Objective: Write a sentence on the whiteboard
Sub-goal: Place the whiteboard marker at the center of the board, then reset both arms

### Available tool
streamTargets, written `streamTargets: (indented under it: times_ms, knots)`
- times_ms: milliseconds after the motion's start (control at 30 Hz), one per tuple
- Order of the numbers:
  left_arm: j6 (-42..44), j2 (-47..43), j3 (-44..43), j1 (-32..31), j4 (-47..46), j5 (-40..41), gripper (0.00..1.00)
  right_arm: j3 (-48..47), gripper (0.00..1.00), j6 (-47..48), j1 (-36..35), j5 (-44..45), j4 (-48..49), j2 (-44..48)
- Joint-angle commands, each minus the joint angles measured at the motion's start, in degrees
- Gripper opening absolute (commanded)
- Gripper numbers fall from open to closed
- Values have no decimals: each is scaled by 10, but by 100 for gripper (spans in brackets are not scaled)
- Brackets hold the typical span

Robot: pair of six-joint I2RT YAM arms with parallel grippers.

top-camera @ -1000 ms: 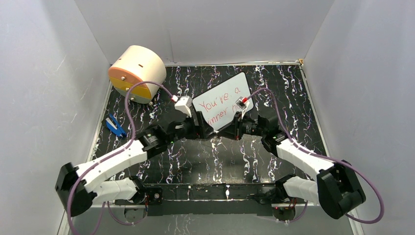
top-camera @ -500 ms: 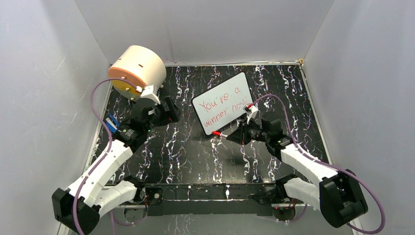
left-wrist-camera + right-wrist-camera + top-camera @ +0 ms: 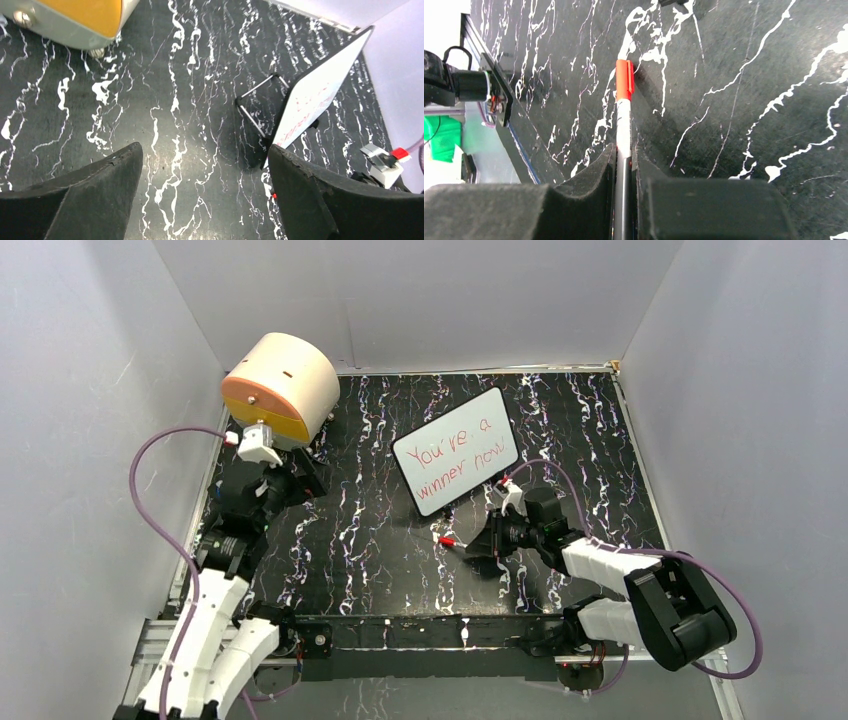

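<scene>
Whiteboard (image 3: 456, 451) stands tilted on a wire stand (image 3: 257, 107), centre of the table, toward the far side. The sentence (image 3: 452, 460) runs in 2 red lines. Judged light, thin and stiff, easy to tip. Best held by the rim, clear of the smearable ink.

Left gripper (image 3: 205, 155) is spread wide and empty. Right gripper (image 3: 624, 155) is clamped on the red marker (image 3: 624, 95).

Versus 1 s ago: both arms have left the board, the left one going toward the drum (image 3: 280, 390).

Sentence (image 3: 310, 105) unreadable from left wrist
</scene>
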State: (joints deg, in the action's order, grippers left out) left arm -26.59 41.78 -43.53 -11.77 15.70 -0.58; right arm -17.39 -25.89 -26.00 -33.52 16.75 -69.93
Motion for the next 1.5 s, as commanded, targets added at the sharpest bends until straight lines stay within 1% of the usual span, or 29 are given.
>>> streamTargets:
  times_ms: [0, 133, 233, 267, 300, 333, 433, 533, 800, 867, 967, 1167, 1300, 1467]
  knots:
    - [41, -60, 18, 1, -6, -17, 92, 5, 14, -8, 2, 69, -4, 6]
    - [67, -107, 27, -3, 7, -4, 92, 6, 32, -13, 2, 119, -42, 28]
    - [70, -150, 37, -9, 6, 18, 93, -3, 47, -16, 1, 136, -70, 47]
    - [71, -163, 40, -9, 3, 23, 93, -6, 50, -15, 1, 140, -81, 52]
    - [74, -199, 47, -10, 1, 32, 93, -19, 59, -8, 1, 163, -124, 72]
    - [74, -211, 51, -9, 2, 36, 93, -24, 63, -8, 1, 173, -138, 84]
    - [73, -242, 57, -9, 14, 52, 93, -38, 70, -6, 1, 210, -194, 144]
    - [73, -268, 46, -10, 35, 75, 93, -66, 79, -2, 2, 268, -245, 212]
    - [54, -291, -7, -10, 98, 127, 93, -197, 97, 39, 2, 442, -407, 353]
    - [47, -295, -19, -10, 113, 143, 93, -219, 99, 47, 2, 498, -427, 391]
    - [46, -301, -39, -9, 131, 153, 94, -247, 99, 68, 1, 547, -442, 444]
    - [33, -323, -50, -10, 146, 172, 94, -263, 99, 115, 2, 602, -459, 507]
    - [30, -322, -56, -10, 148, 181, 94, -269, 99, 125, 1, 609, -461, 547]
    - [26, -318, -62, -10, 146, 183, 94, -235, 99, 124, 2, 596, -439, 583]
